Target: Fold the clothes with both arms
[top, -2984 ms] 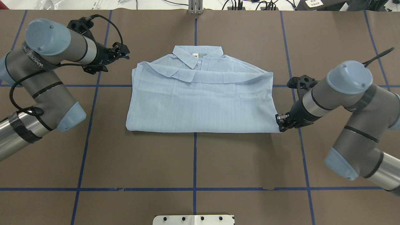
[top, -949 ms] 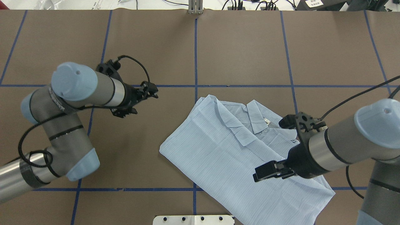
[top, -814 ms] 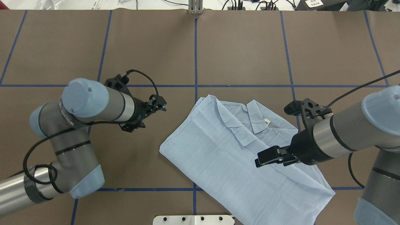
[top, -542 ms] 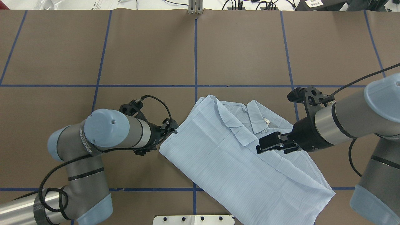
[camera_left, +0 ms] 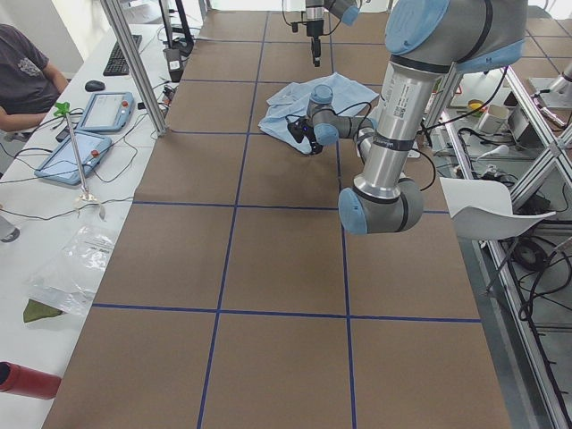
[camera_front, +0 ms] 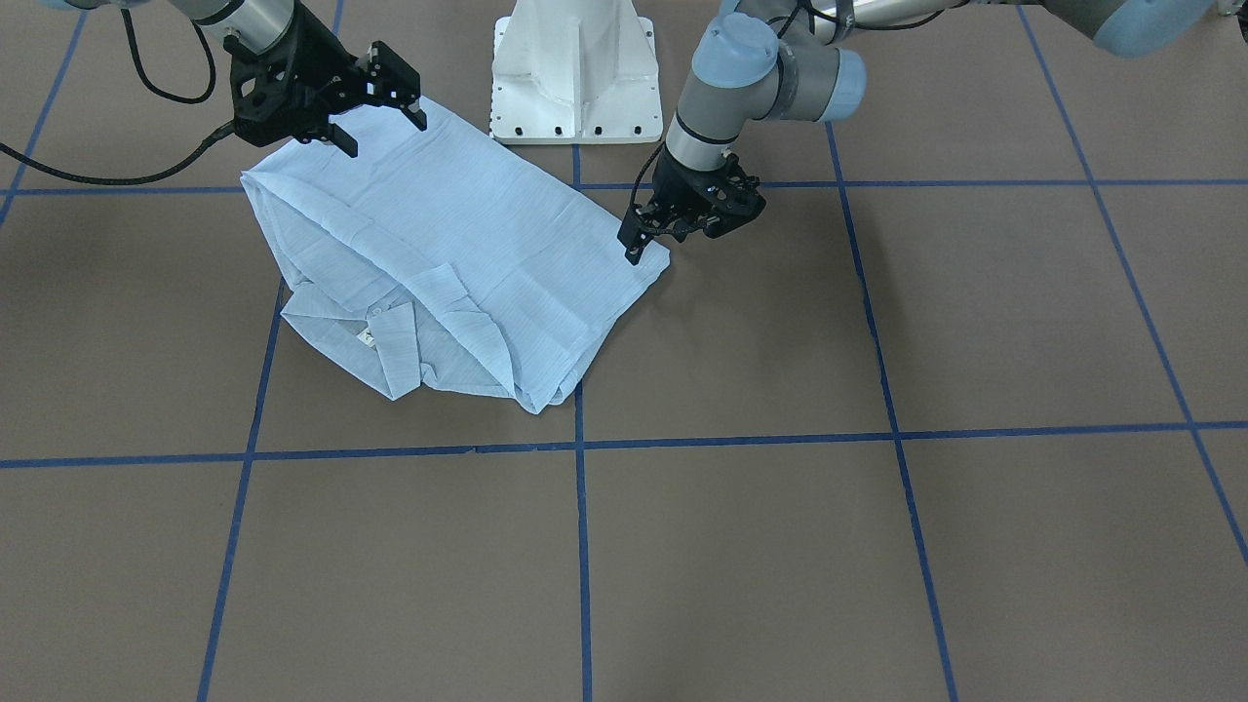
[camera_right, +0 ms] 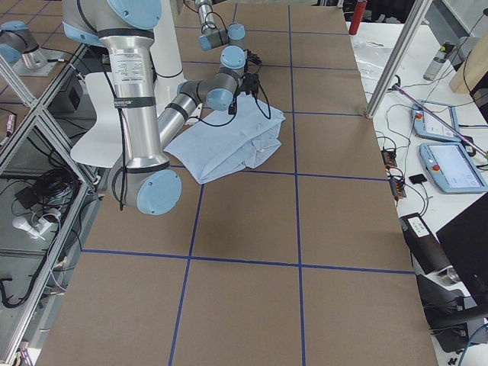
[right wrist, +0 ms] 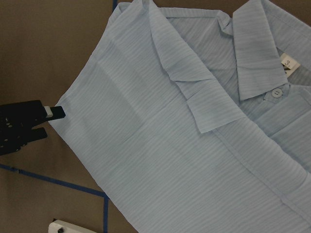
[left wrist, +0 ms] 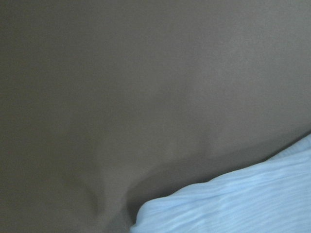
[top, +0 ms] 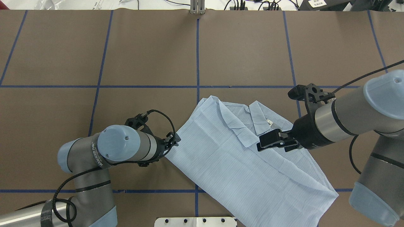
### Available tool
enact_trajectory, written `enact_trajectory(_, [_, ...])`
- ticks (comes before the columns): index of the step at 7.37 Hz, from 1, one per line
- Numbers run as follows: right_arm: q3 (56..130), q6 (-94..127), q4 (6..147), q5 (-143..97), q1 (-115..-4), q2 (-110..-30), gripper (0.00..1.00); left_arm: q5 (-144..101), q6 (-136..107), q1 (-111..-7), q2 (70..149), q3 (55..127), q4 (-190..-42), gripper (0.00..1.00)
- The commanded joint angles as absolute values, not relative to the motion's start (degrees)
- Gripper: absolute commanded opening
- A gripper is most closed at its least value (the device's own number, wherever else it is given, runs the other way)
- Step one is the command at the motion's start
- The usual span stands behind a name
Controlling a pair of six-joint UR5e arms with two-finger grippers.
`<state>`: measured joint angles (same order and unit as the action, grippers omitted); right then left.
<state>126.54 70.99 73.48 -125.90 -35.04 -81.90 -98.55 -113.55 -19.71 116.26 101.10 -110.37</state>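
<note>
Find the light-blue shirt (top: 221, 160) folded and lying slantwise on the brown worktop (top: 151, 47), close to the white pedestal base (camera_front: 575, 68) and spread across the blue tape lines (top: 101, 86) at their crossing. See its collar (top: 257, 115) turned toward the far side. Note the small neck label (right wrist: 286, 63) and a white button (right wrist: 277, 92) showing in the right wrist view, with a folded flap (right wrist: 204, 97) laid over the chest just beside them.

Find the left tool (top: 173, 141) low at the worktop, against the shirt's corner on the robot's left. Note its jaws wide apart, one white-tipped fingertip (right wrist: 51, 112) touching the corner's edge, no cloth visible between the pads, nothing in its hold. See only bare worktop and a blurred edge of blue cloth in the left wrist view.

Find the right tool (camera_front: 380, 122) raised above the shirt, over the part just on the robot's side of the collar, jaws spread wide, holding nothing, clear of the cloth.

Note, off the worktop's far side, a seated person (camera_left: 22, 67) at a white side table with two tablets (camera_left: 107, 112)
</note>
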Motion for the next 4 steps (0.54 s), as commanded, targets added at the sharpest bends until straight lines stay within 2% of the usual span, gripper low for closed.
enact_trajectory(1, [126.5,71.0,73.5,-126.1,-35.2,-81.9,1.00,-98.5,-113.6,-19.4,116.1,100.9,-110.3,0.66])
enact_trajectory(3, [126.5,71.0,73.5,-126.2,-35.2,-81.8,1.00,-98.5,-113.5,-19.0,116.6,99.8,-110.4,0.51])
enact_trajectory(4, [126.5,71.0,73.5,-126.5,-35.4,-81.8,1.00,-98.5,-113.5,-19.0,116.6,99.8,-110.4,0.27])
